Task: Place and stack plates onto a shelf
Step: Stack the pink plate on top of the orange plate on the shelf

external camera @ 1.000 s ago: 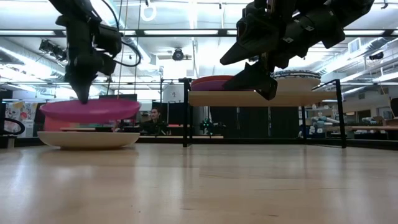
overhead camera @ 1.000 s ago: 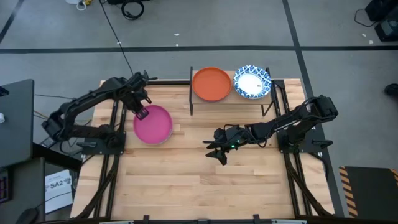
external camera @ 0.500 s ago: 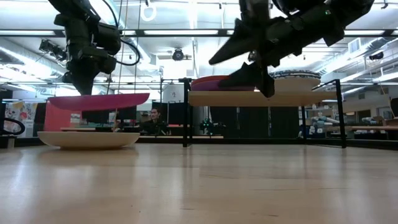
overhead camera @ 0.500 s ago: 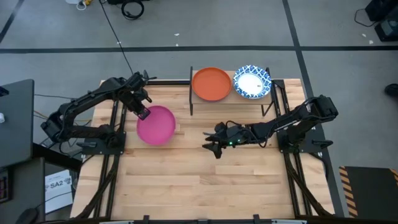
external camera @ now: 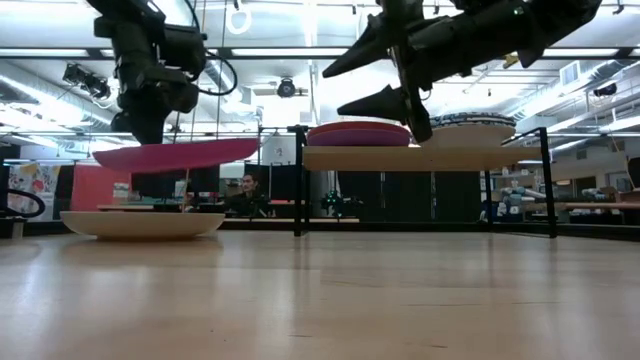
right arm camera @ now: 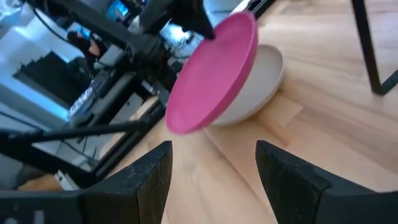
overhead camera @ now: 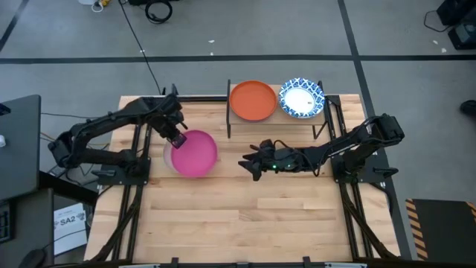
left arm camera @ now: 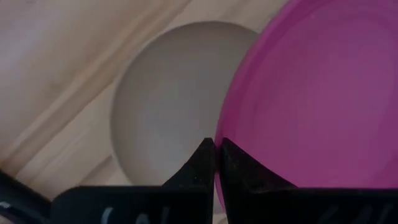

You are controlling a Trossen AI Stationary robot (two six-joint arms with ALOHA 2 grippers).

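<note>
**Magenta plate held in the air, two stacks on the shelf**

The left gripper (overhead camera: 177,139) is pinched tight on the rim of the magenta plate (overhead camera: 195,152). In the left wrist view its fingers (left arm camera: 202,163) meet on the plate's edge with almost no gap. The low view shows the plate off the table, tilted slightly, its far side higher, hanging above a cream plate (external camera: 142,223) that rests upside-up on the table (overhead camera: 238,216). From above, the magenta plate covers most of the cream one, whose edge peeks out on the left arm's side. The left wrist view shows the cream plate below and partly beside the magenta one.

The right gripper (overhead camera: 248,165) hangs above the table in front of the shelf (overhead camera: 230,119), pointed toward the magenta plate and well apart from it. Its fingers (right arm camera: 140,180) stand spread and hold nothing.

On the shelf, an orange plate (overhead camera: 253,100) sits at the left end; the low view shows a purple plate (external camera: 360,137) beneath it. A white plate with a blue patterned rim (overhead camera: 301,97) sits at the right end, just beside the orange one. How many lie under it I cannot tell.

A person (external camera: 246,192) shows in the room behind the table.
</note>
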